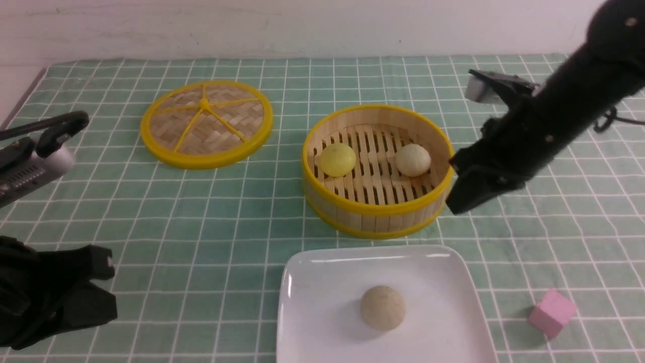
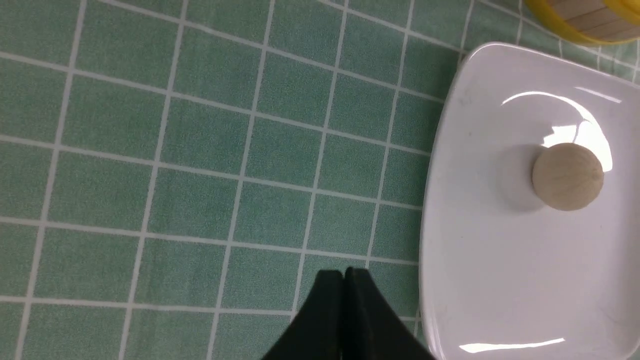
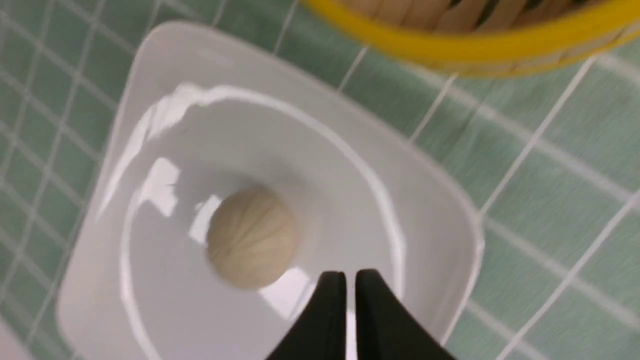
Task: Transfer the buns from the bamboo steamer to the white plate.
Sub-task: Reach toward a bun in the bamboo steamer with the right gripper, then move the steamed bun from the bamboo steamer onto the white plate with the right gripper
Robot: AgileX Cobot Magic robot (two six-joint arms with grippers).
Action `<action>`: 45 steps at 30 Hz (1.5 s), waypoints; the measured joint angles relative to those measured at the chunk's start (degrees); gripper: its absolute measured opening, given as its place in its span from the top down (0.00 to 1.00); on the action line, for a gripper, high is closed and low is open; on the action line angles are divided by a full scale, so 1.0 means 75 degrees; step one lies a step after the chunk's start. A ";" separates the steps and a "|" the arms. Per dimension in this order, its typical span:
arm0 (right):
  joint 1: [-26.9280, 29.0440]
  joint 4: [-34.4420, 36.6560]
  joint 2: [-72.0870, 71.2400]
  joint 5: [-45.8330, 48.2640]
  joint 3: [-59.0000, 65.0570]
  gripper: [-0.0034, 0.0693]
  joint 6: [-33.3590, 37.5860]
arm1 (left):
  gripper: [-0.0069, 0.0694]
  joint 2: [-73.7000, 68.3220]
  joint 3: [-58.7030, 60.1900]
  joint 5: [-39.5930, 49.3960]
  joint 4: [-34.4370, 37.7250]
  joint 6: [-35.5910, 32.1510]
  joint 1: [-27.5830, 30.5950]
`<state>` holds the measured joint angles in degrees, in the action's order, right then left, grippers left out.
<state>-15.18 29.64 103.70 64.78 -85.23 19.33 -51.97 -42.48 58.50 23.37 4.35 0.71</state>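
The bamboo steamer [image 1: 375,214] stands mid-table with a pale yellow bun [image 1: 337,160] on the left of its slatted floor and a cream-beige bun [image 1: 412,160] on the right. In front of it lies the white plate [image 1: 322,282], which carries only a duller grey-tan bun [image 1: 382,307]. My right gripper [image 1: 457,200] hangs just outside the steamer's right rim, shut and empty; its wrist view looks down past its fingertips [image 3: 370,280] onto the plate [image 3: 350,165]. My left gripper [image 1: 103,285] is low at the front left, shut and empty, left of the plate [image 2: 500,260].
A flat woven lid with yellow spokes [image 1: 206,123] lies at the back left. A pink cube [image 1: 552,312] sits right of the plate. A grey device [image 1: 30,161] juts in at the left edge. A green checked cloth covers the table.
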 joint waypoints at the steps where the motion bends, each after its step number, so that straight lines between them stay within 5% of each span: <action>1: -0.0152 -0.0486 0.0326 -0.0120 -0.0493 0.81 -0.0219 | 0.89 0.0000 0.0000 0.0000 0.0000 0.0000 0.0000; 10: -0.0789 -0.3026 0.1662 -0.2553 -0.1732 0.45 -0.1405 | 0.87 0.0000 0.0000 -0.0009 0.0003 0.0000 0.0000; 16: -0.0799 -0.3738 0.2087 -0.3489 -0.1746 0.43 -0.1898 | 0.86 0.0000 0.0000 -0.0018 0.0009 0.0000 0.0000; 20: -0.0799 -0.3584 0.2473 -0.3691 -0.1746 0.55 -0.2253 | 0.86 0.0000 0.0000 -0.0021 0.0009 0.0000 0.0000; 27: -0.0799 -0.3245 0.2406 -0.3274 -0.1807 0.93 -0.2385 | 0.85 0.0000 0.0000 0.0214 0.0009 0.0000 0.0000; 38: -0.0826 -0.2539 -0.1541 -0.0681 -0.1110 0.93 -0.2161 | 0.84 0.0000 0.0000 0.0328 0.0009 0.0000 0.0000; 45: -0.1889 -0.1303 -0.3277 -0.1727 0.2520 0.92 -0.2002 | 0.83 0.0000 0.0000 0.0328 0.0009 0.0000 0.0000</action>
<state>-29.34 19.87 79.12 51.82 -66.33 4.31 -51.97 -42.48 60.96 23.44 4.35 0.71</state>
